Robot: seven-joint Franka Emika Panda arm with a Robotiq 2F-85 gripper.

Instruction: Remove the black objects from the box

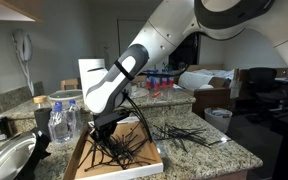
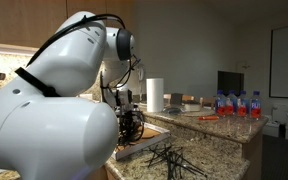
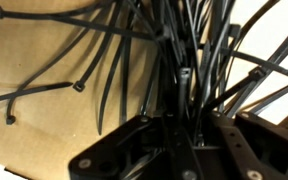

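Black zip ties (image 3: 189, 80) are clenched by the jaws of the gripper (image 3: 184, 128). Tangled ones at nine o'clock could be dragged along and dropped.

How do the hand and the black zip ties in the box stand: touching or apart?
Touching. The wrist view shows it: a bundle of zip ties runs between the fingers of the hand, pressed against them, above the box floor.
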